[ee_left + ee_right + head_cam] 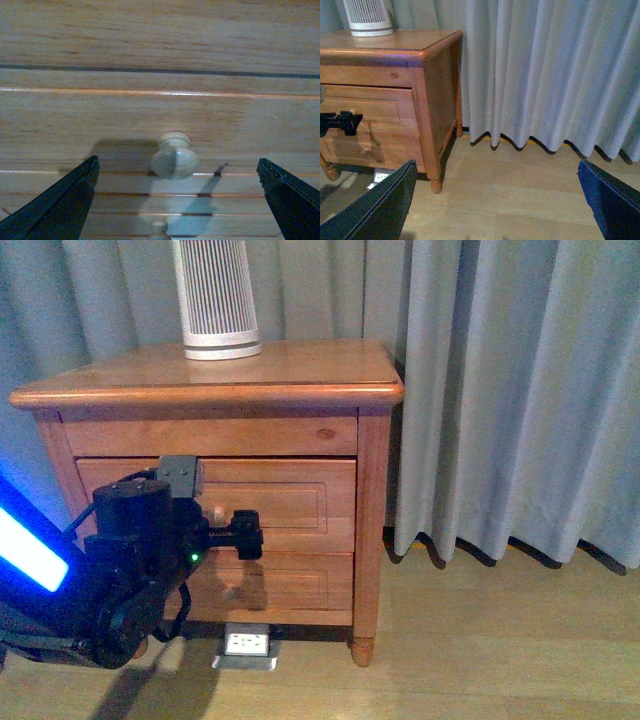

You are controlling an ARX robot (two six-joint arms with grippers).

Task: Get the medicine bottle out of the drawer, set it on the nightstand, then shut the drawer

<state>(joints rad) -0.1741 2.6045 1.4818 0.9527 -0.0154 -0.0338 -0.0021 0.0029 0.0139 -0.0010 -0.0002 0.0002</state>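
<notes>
Left end effector gapes either side of the knob on the shut drawer; right end effector likewise apart.

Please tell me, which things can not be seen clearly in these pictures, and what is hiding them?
- The medicine bottle: in no view; the front of the shut drawer hides the inside.
- The ribbed device: front and right wrist views, top cut off by the picture edge.
- The knob: front view, partly behind the left gripper.
- The floor outlet: front view, too small to read.
</notes>
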